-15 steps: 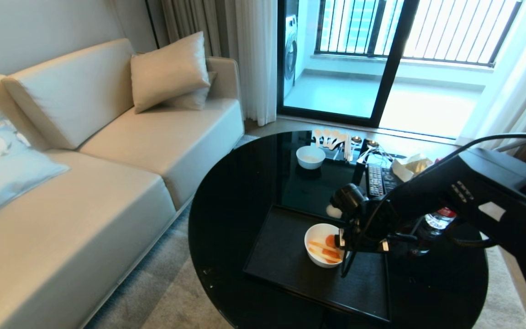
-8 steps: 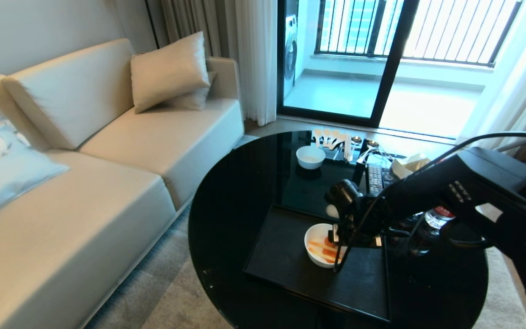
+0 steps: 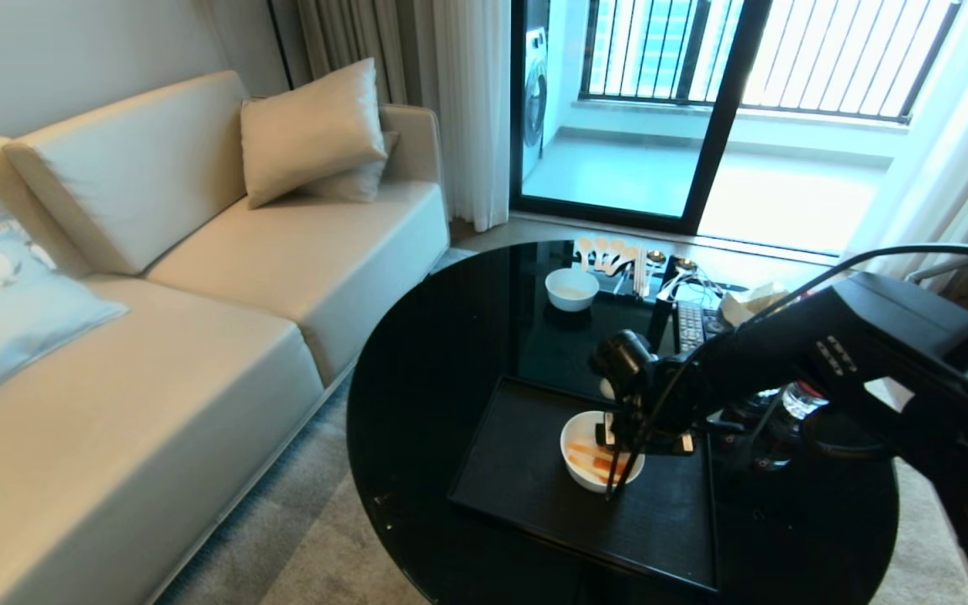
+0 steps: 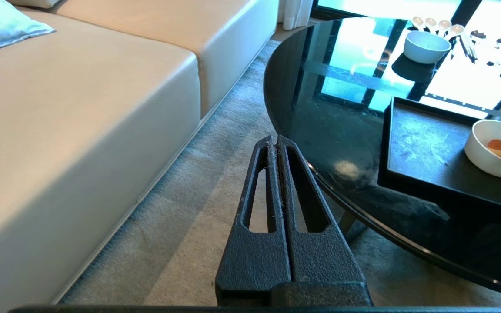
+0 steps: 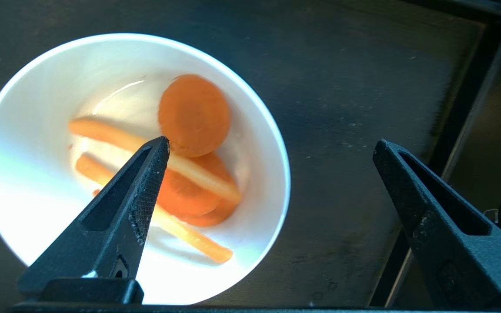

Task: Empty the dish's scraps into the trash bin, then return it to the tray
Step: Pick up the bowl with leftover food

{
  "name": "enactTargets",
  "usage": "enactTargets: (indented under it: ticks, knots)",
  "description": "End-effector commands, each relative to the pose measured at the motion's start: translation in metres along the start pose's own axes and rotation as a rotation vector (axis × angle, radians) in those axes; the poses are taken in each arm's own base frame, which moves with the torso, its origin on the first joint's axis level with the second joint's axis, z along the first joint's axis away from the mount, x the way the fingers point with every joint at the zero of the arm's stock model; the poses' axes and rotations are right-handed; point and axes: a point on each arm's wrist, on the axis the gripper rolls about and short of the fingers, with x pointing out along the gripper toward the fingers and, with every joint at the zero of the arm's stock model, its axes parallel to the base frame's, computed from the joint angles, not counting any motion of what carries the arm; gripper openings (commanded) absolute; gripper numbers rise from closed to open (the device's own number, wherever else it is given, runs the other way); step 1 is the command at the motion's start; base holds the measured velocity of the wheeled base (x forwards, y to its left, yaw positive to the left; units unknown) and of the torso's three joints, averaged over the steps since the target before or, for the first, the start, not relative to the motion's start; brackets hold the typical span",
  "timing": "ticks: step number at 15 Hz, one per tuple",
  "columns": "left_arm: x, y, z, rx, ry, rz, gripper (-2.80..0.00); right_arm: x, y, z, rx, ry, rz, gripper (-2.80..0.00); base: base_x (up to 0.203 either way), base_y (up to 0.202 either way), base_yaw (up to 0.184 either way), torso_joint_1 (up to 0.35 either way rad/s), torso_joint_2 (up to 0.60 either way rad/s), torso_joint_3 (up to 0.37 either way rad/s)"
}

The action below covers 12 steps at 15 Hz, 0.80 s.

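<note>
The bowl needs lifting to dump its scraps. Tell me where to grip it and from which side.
Grip the dish by its thin rim, coming from above. It sits upright on the tray, deep and too wide to span. The open right gripper already straddles the rim, one finger over the scraps inside, one outside.

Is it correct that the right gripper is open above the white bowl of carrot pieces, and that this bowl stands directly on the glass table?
Not quite. The right gripper is open above the white bowl of carrot pieces, but the bowl stands on the black tray, not directly on the glass table. The head view shows it.
</note>
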Motion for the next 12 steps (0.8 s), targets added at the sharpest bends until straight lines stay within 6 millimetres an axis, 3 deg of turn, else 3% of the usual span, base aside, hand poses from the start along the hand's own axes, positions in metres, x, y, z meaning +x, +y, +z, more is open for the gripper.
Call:
enactTargets:
  ticks: [1,7,12]
  knots:
    - [0.000,0.000,0.000,-0.001,-0.001,0.000,-2.80,0.001,-0.008,0.005,0.021,-0.002,-0.013,0.00,0.000,0.000,0.000,0.000,0.00,0.000]
    - [0.000,0.000,0.000,-0.002,-0.001,0.000,-2.80,0.002,-0.018,0.004,0.031,0.032,-0.042,0.00,0.000,0.000,0.000,0.000,0.00,0.000]
    - [0.000,0.000,0.000,-0.001,-0.001,0.000,-2.80,0.008,-0.022,-0.007,0.019,0.065,-0.062,0.00,0.000,0.000,0.000,0.000,0.00,0.000]
